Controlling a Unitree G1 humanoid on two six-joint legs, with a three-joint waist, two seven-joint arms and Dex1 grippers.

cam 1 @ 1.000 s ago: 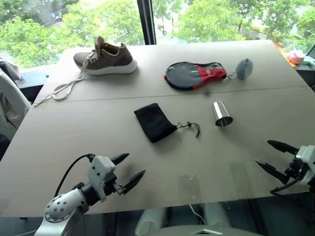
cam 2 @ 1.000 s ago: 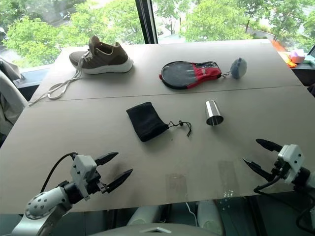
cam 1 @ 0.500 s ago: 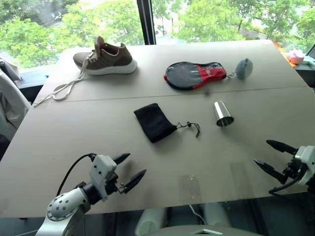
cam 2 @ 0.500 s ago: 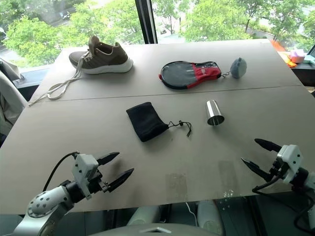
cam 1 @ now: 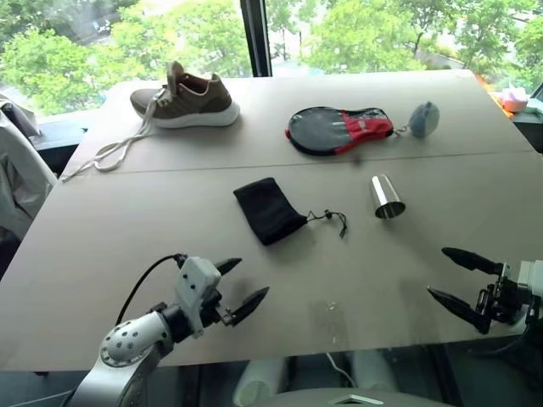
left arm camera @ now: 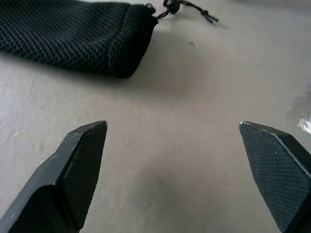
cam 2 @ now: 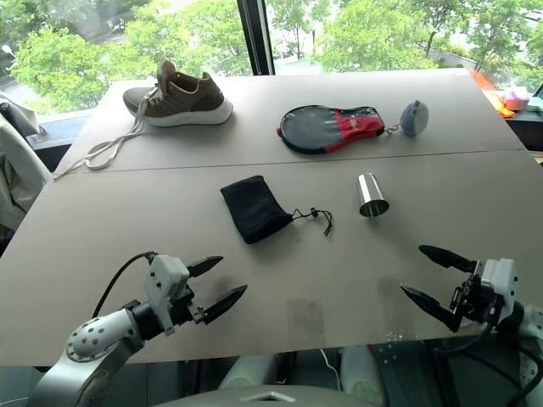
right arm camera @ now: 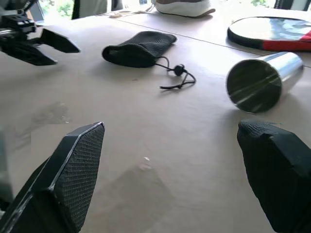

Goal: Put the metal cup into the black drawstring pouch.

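- The cup (cam 1: 386,197) lies on its side at mid-table, mouth facing the robot's edge, well apart from both grippers.
- The pouch (cam 1: 268,210) lies flat just to its left, cord (cam 1: 329,220) and toggle trailing toward the cup; the mouth end looks bunched, and whether it is open cannot be told.
- The left gripper (cam 1: 241,287) hovers low over the near table with fingers spread wide, holding nothing, pointed toward the pouch.
- The right gripper (cam 1: 455,282) hangs at the near right edge, fingers likewise spread and empty, the cup ahead of it.
- Judgement: the task has not begun; the step in hand is the reach, right for the cup and left for the pouch.
- To do it well, the right fingers should straddle the cup across its round body near the middle, since a smooth steel tumbler lying down is likely to roll from a glancing touch.
- The left should pinch one lip of the pouch mouth, clear of the cord, so the opening can be lifted and held for the cup.
- The racket case (cam 1: 339,130), ball (cam 1: 422,119) and shoe (cam 1: 185,97) sit farther back, out of the way.
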